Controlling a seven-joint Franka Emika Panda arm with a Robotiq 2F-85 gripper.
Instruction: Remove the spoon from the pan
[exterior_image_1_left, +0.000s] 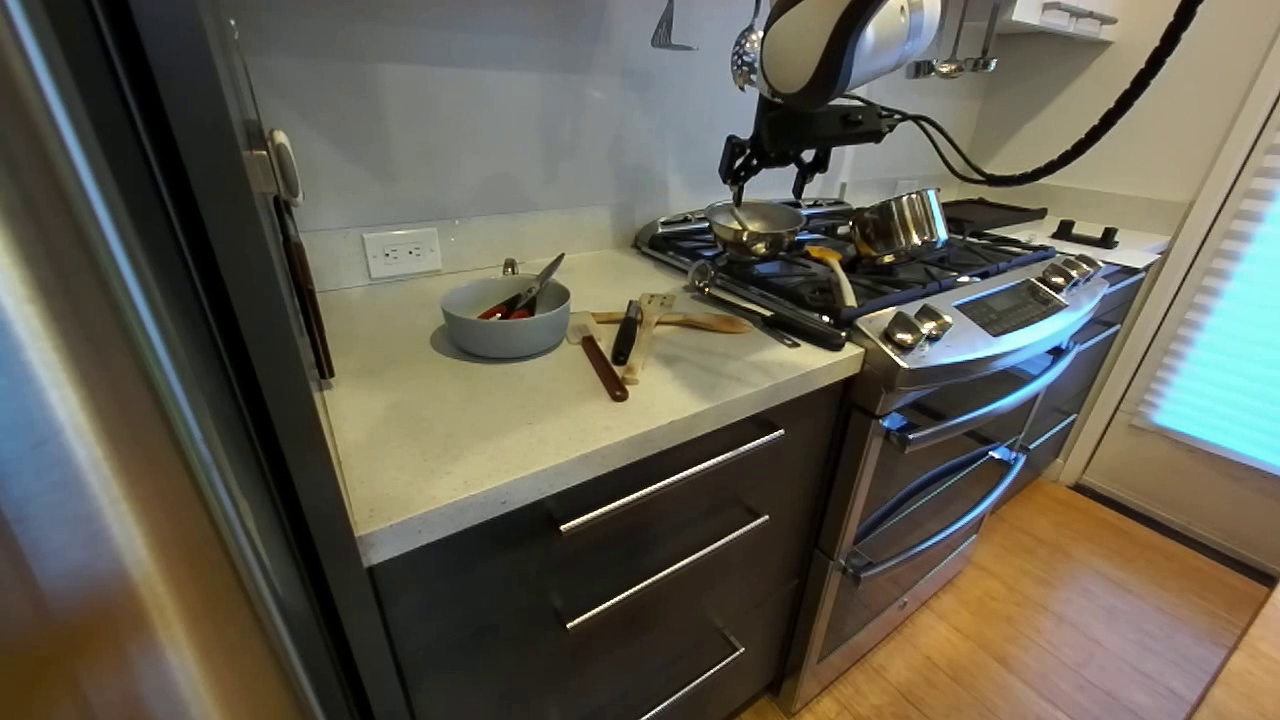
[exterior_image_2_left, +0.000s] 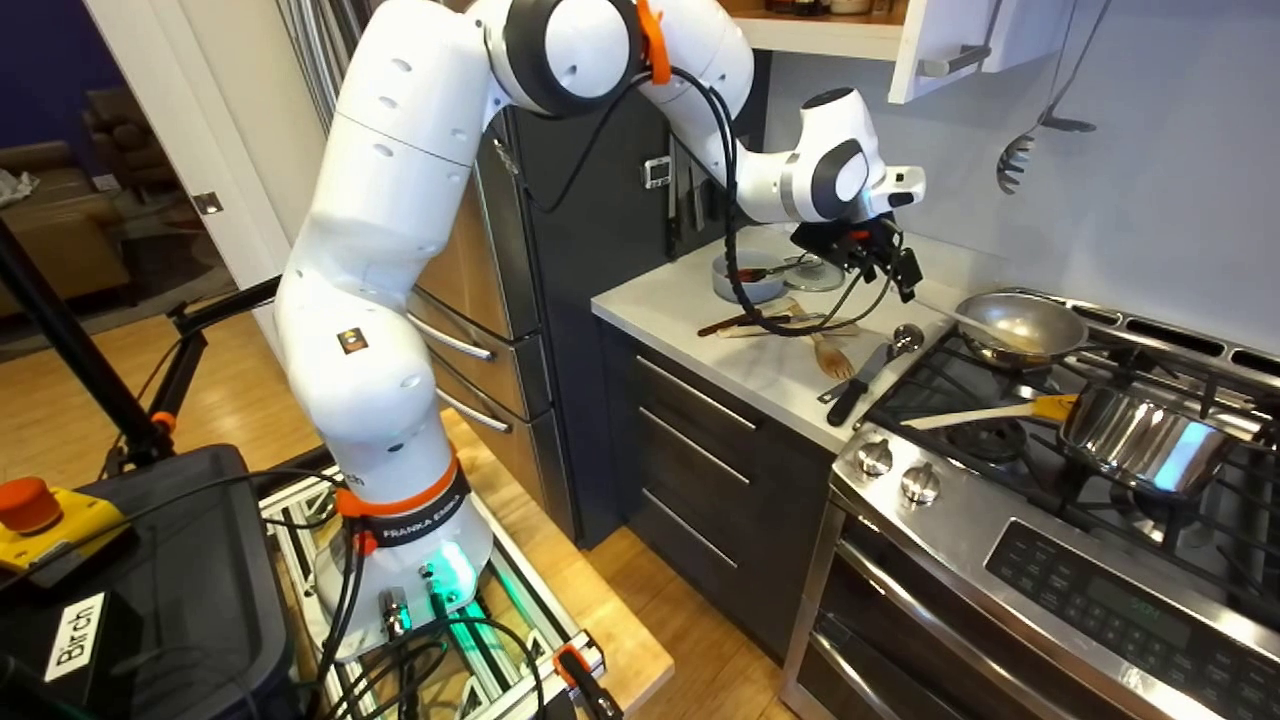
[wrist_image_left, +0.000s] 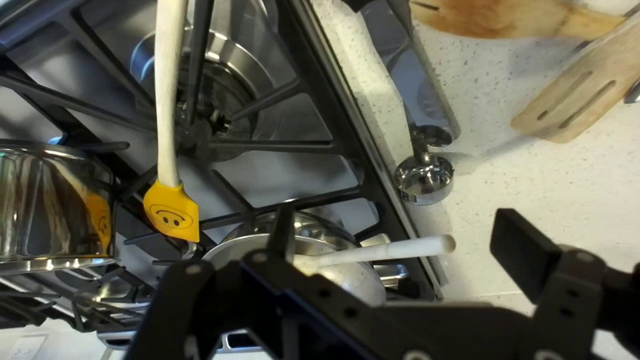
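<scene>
The pan (exterior_image_1_left: 762, 244) is shallow and round, grey inside and shiny metal outside. It stands on a rear burner of the stove and also shows in an exterior view (exterior_image_2_left: 1062, 322) and the wrist view (wrist_image_left: 345, 284). The pale spoon (exterior_image_2_left: 985, 325) lies in it, its white handle sticking out over the rim toward the counter. In the wrist view the spoon handle (wrist_image_left: 395, 249) appears between my fingers. My gripper (wrist_image_left: 397, 226) is open and empty, near the handle. It also shows in both exterior views (exterior_image_1_left: 769, 192) (exterior_image_2_left: 890, 272). Its exact height over the handle is unclear.
A steel pot (exterior_image_2_left: 1145, 440) leans on the grates beside a yellow-headed spatula (wrist_image_left: 172, 212). Metal measuring cups (wrist_image_left: 425, 181) lie at the counter's edge by the stove. Wooden utensils (exterior_image_1_left: 655, 318) and a grey bowl (exterior_image_1_left: 505, 330) with utensils are on the counter. Ladles hang on the wall.
</scene>
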